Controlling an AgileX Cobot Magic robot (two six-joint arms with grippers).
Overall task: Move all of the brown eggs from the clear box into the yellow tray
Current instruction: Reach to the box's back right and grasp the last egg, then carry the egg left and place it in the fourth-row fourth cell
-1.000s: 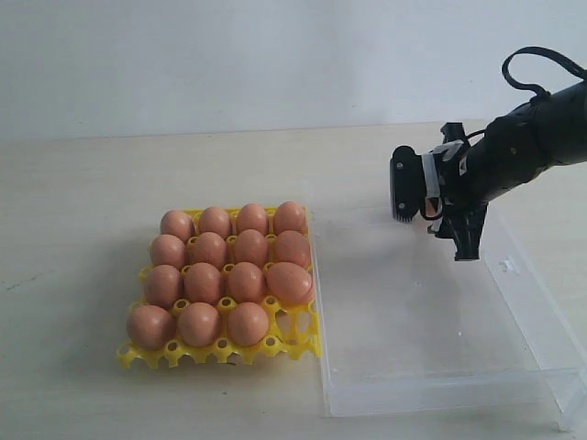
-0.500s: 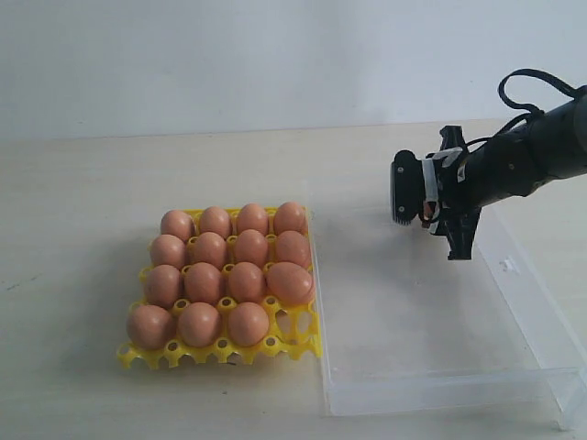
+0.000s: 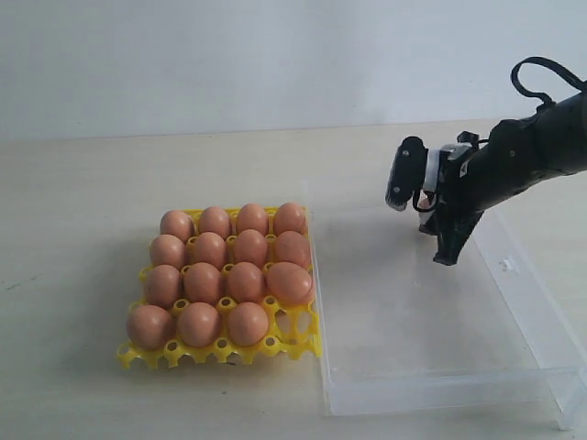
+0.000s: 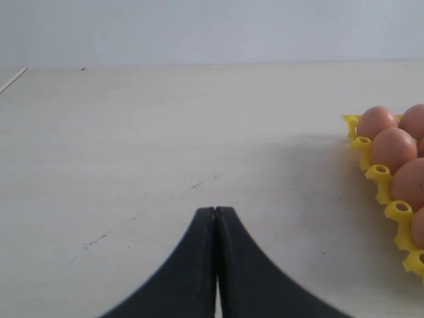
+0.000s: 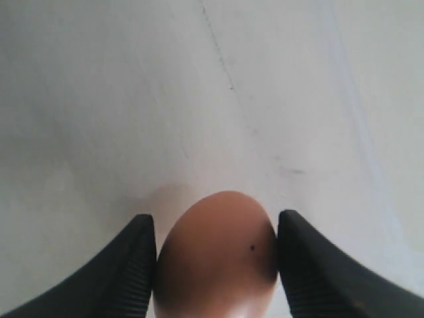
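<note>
My right gripper [image 3: 423,200] hangs over the far part of the clear box [image 3: 431,390]. In the right wrist view both fingers [image 5: 136,258] press the sides of one brown egg [image 5: 218,252], so the right gripper [image 5: 215,228] is shut on it. The yellow tray [image 3: 147,356] lies left of the box with several brown eggs [image 3: 204,282] in its cups; the near-right corner cup [image 3: 292,323] holds none. My left gripper [image 4: 216,211] is shut on nothing above bare table, with the tray's edge [image 4: 381,173] and some eggs [image 4: 392,147] off to one side. It does not show in the exterior view.
The box's low transparent walls ring the right gripper, with a small clasp [image 3: 504,266] on the right rim. One egg [image 3: 289,281] in the tray's right column lies tilted on its side. A pale wall stands behind the beige table [image 3: 83,202].
The right gripper's jaws have come in against the brown egg. The wrist has turned and shifted slightly over the box. Tray and left gripper are unchanged.
</note>
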